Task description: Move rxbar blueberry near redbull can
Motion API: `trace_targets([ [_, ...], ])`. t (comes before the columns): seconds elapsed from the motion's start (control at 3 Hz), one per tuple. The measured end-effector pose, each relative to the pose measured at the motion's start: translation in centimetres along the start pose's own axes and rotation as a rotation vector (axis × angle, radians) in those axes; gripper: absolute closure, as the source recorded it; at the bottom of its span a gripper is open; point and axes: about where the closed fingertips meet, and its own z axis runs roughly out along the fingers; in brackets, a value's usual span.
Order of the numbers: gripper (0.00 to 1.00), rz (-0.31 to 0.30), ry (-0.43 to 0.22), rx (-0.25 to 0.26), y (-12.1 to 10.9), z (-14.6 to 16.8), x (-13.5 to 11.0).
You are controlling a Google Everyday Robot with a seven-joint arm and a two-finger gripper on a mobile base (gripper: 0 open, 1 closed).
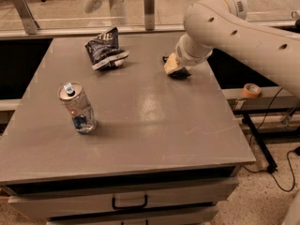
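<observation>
The redbull can (77, 108), slim and silver with blue and red markings, stands upright at the table's left front. My gripper (173, 67) is low over the table at the far right, at the end of the white arm (234, 27). A small dark blue piece, the rxbar blueberry (181, 74), shows right under and beside the gripper, touching it and mostly hidden by it. The bar lies far from the can, across the table.
A crumpled dark blue chip bag (105, 49) with white print lies at the back of the grey table (154, 125). A roll of tape (251, 90) sits on a ledge off the right edge. A glass barrier runs behind the table; drawers are below the front.
</observation>
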Motion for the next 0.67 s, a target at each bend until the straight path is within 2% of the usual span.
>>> trace_targets([
  [0.33,0.87,0.0,0.0,0.0,-0.04,-0.45,-0.29],
  [0.67,1.0,0.0,0.0,0.0,-0.04,-0.47,-0.3],
])
